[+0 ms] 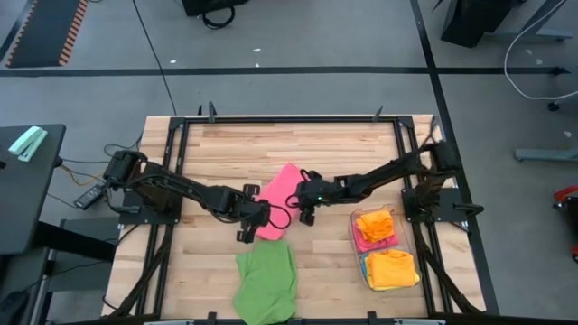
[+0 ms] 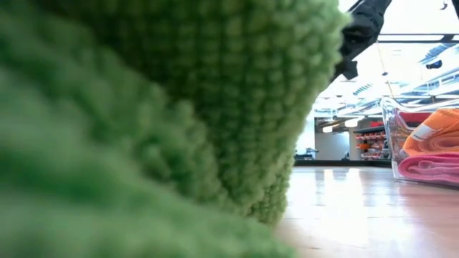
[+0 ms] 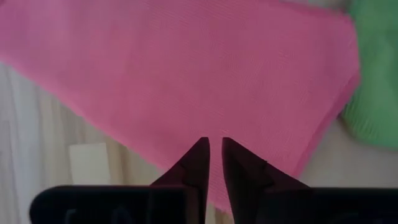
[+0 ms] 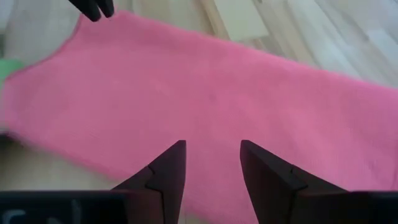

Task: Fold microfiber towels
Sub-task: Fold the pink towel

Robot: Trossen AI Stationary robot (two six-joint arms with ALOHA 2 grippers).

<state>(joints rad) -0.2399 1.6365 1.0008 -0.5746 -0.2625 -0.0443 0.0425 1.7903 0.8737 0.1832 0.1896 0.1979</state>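
The pink towel (image 1: 278,200) lies mid-table, a folded strip with its long axis running diagonally from the far edge toward the green towel (image 1: 266,284) at the near edge (a rumpled, nubbly heap). The left gripper (image 3: 212,144) sits at its near end, jaws almost closed with a narrow gap. The right gripper (image 4: 212,149) hangs over its other edge, jaws apart, holding nothing. Folded orange and pink towels fill the clear bin (image 1: 411,242).

Pink towel (image 1: 279,200): flat, folded into a narrow strip, lying diagonally mid-surface. Green towel (image 1: 266,284): rumpled, at the near edge, just beside the pink one. Folded orange towels (image 1: 390,269) and another pink towel (image 1: 364,240): stacked at right.
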